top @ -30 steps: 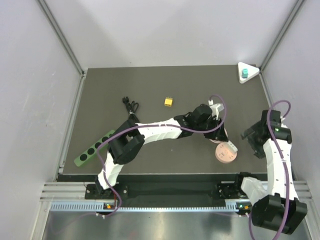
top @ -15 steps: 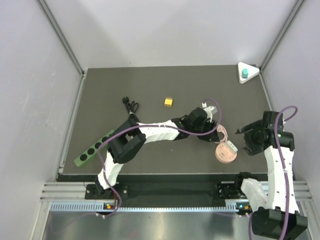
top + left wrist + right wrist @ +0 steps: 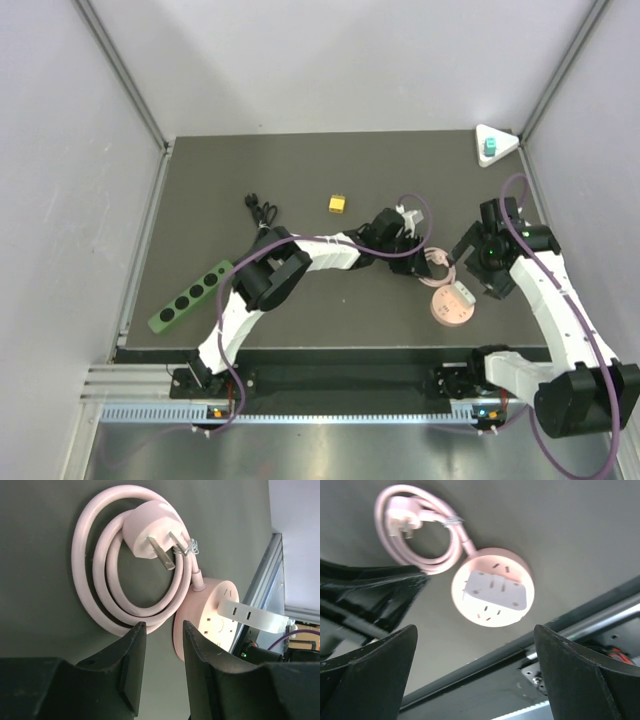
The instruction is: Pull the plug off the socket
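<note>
The teal plug (image 3: 490, 148) sits plugged into the white triangular socket (image 3: 497, 137) in the far right corner of the mat. It appears in neither wrist view. My left gripper (image 3: 419, 252) hovers mid-mat, far from the socket, with its jaws a narrow gap apart and empty; in the left wrist view (image 3: 162, 625) it is over a pink cord coil (image 3: 90, 580). My right gripper (image 3: 470, 262) is wide open and empty; in the right wrist view (image 3: 475, 630) it is above the pink disc (image 3: 492, 619).
A round pink disc (image 3: 448, 310) with a white adapter (image 3: 458, 296) lies near the front edge, its cord coiled beside it (image 3: 438, 262). A yellow cube (image 3: 338, 204), a black cable (image 3: 262, 210) and a green power strip (image 3: 190, 295) lie to the left.
My right arm has swung its gripper left and farther up the mat, close to the pink disc. My left gripper has pulled back slightly to the left, away from the disc.
</note>
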Motion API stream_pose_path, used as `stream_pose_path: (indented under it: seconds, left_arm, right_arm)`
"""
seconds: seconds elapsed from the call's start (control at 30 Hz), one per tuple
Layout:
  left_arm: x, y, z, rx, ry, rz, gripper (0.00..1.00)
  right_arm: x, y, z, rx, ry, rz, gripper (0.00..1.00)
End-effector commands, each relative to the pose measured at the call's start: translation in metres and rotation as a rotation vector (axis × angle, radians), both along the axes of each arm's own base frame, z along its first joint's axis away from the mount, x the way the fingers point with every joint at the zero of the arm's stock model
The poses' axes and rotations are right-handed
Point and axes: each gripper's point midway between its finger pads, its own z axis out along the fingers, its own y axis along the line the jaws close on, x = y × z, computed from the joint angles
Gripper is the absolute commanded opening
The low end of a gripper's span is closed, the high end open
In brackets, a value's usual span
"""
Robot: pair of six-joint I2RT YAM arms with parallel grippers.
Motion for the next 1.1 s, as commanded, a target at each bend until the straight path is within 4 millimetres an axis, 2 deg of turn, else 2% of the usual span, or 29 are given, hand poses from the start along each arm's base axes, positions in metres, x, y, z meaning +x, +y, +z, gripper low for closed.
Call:
stream_pose_path:
  seconds: [0.0, 0.2, 0.37, 0.47, 0.5, 0.77, 0.87, 1.07]
  left_arm:
    - [0.003, -0.022, 0.032, -0.119, -0.046, -0.044, 0.4]
    - [0.002, -0.022, 0.042, -0.133, -0.046, -0.042, 0.39]
    - [0.001, -0.025, 0.051, -0.159, -0.036, -0.041, 0.39]
    - [0.0, -0.029, 0.042, -0.155, -0.004, -0.051, 0.38]
    - [0.0, -0.03, 0.032, -0.144, 0.011, -0.052, 0.38]
    - [-0.001, -0.028, 0.01, -0.113, 0.04, -0.046, 0.37]
    - [-0.003, -0.025, 0.012, -0.119, 0.033, -0.048, 0.36]
    - [-0.006, -0.017, 0.052, -0.146, -0.063, -0.069, 0.4]
  right_arm:
    - [0.0, -0.014, 0.0, -0.097, 0.048, 0.016, 1.0]
    - [-0.001, -0.008, -0.018, -0.072, 0.064, 0.053, 1.0]
    - [0.006, -0.009, -0.019, -0.08, 0.028, 0.056, 1.0]
    - [0.009, -0.007, -0.023, -0.068, 0.028, 0.054, 0.98]
    - [0.007, -0.007, -0.026, -0.068, 0.044, 0.053, 0.97]
    - [0.0, -0.008, -0.039, -0.065, 0.061, 0.008, 0.96]
    - [0.0, -0.007, -0.044, -0.054, 0.065, 0.005, 0.96]
    - [0.001, -0.007, -0.044, -0.053, 0.059, 0.005, 0.95]
